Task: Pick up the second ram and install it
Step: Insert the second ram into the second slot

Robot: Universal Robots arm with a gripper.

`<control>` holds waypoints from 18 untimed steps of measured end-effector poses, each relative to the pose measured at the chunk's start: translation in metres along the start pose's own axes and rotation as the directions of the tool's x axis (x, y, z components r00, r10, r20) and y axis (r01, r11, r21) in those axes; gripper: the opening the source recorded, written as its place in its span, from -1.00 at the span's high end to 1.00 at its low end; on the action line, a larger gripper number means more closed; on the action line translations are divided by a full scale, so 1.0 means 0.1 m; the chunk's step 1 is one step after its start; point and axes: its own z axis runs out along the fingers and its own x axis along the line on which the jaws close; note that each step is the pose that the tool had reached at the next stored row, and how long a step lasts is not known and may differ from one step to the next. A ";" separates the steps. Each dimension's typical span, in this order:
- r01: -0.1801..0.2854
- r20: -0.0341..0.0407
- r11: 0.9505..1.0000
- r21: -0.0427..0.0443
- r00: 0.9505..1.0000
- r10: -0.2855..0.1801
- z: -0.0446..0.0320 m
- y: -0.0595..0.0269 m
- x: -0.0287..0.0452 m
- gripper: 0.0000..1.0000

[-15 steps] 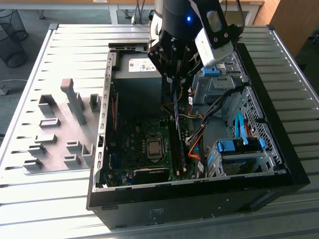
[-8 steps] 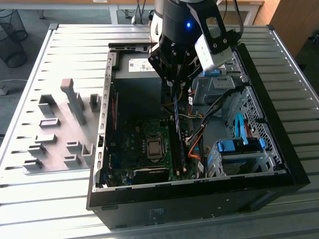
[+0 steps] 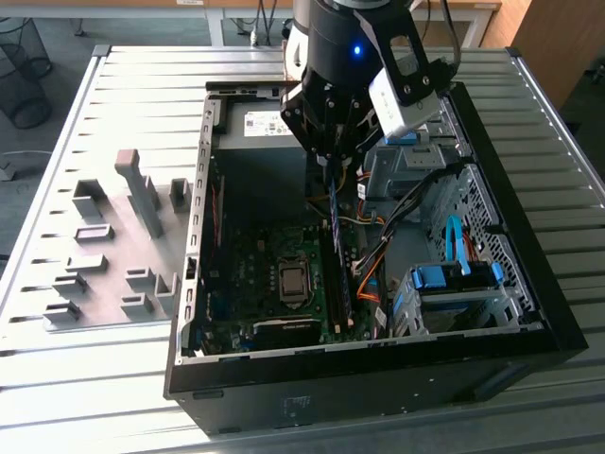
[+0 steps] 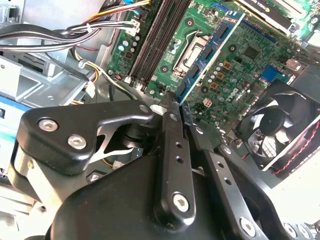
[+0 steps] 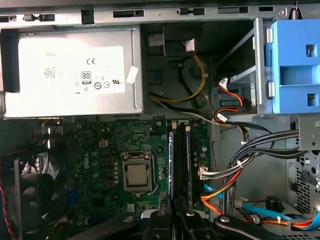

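- The gripper is closed on the second ram — fingers pinch its near end.
- The stick hangs edge-on over the motherboard, just above the memory slots, inside the open computer case.

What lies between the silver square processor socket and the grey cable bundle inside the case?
In the first wrist view, long black memory slots lie between the silver square processor socket and the grey cable bundle.
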 end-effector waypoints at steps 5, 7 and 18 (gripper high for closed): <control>0.015 0.000 1.000 0.000 1.000 -0.015 0.062 0.001 0.000 0.73; 0.016 0.000 1.000 0.000 1.000 -0.016 0.083 0.001 -0.001 0.73; 0.016 0.000 1.000 0.000 1.000 -0.016 0.166 0.002 -0.005 0.73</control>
